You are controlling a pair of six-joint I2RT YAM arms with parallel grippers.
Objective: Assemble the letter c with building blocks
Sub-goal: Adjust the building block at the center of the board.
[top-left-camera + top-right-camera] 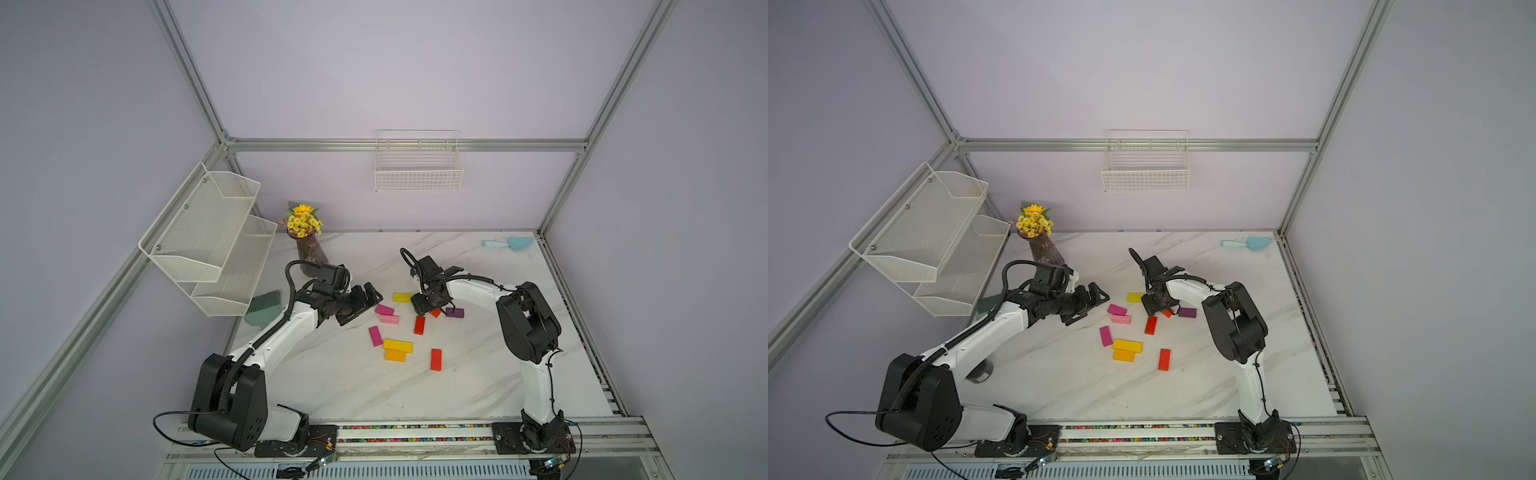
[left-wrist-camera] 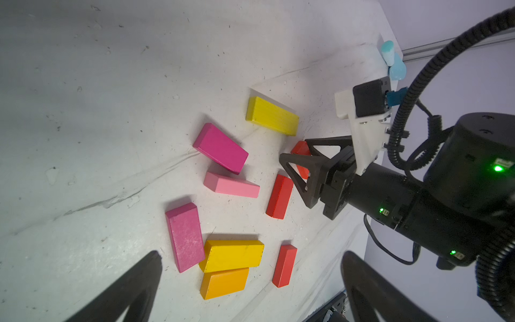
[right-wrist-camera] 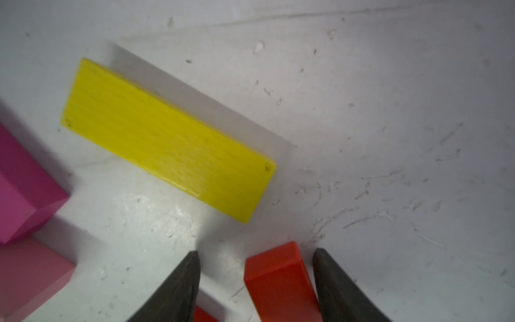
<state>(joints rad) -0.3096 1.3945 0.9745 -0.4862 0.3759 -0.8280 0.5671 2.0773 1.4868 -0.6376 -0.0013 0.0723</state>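
Observation:
Several building blocks lie scattered mid-table. Among them are a yellow block [image 1: 402, 297], two magenta ones [image 1: 384, 310] [image 1: 375, 336], a light pink one [image 1: 389, 319] and a dark purple one [image 1: 454, 312]. Two red blocks [image 1: 419, 325] [image 1: 436, 359] lie apart. Another yellow block [image 1: 397, 345] overlaps an orange one [image 1: 395, 355]. My right gripper [image 3: 255, 252] points down, open, astride a short red block [image 3: 278, 278] that sits near one finger with a gap at the other. My left gripper [image 1: 365, 309] hovers open and empty, left of the blocks.
A vase of yellow flowers [image 1: 306, 245] stands behind the left arm, with white mesh shelves [image 1: 208, 241] and a green brush [image 1: 264, 309] to its left. A light blue scoop [image 1: 509, 244] lies at the back right. Tiny beads [image 1: 415, 428] fill the front rail.

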